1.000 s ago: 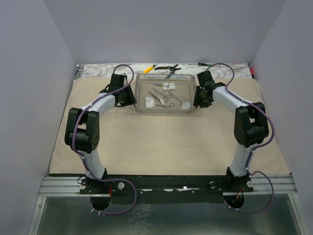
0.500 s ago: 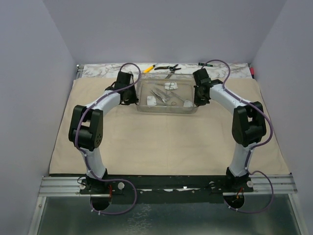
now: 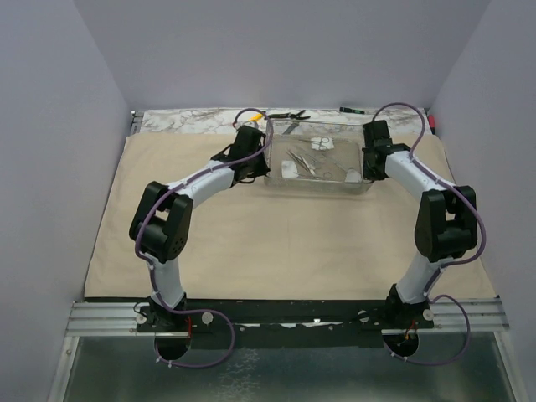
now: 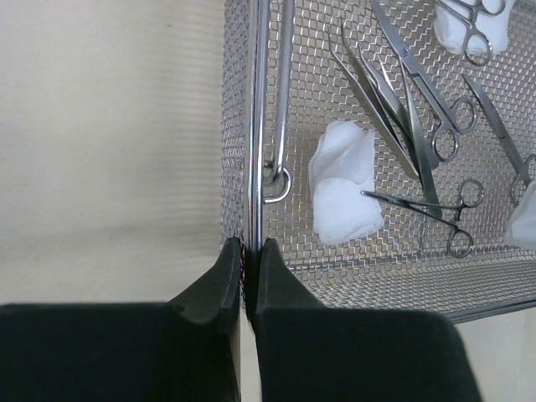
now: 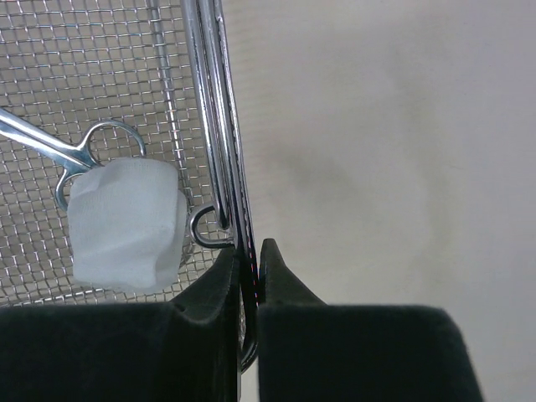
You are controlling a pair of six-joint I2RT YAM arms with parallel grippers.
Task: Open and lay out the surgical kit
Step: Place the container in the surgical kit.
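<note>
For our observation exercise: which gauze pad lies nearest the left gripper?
The gauze pad just inside the tray wall that the left gripper pinches; the other two sit farther off.

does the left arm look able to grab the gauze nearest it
Probably not yet: the left gripper is shut on the tray wall. Once released, the gauze just inside looks reachable.

left wrist: the top gauze ball (image 4: pixel 477 25) is cut off by the top edge, the right gauze ball (image 4: pixel 526 222) by the right edge | right wrist: the clamp (image 5: pixel 42 133) runs off the left edge | top: the steel bits in the tray (image 3: pixel 318 188) are too small to tell apart
</note>
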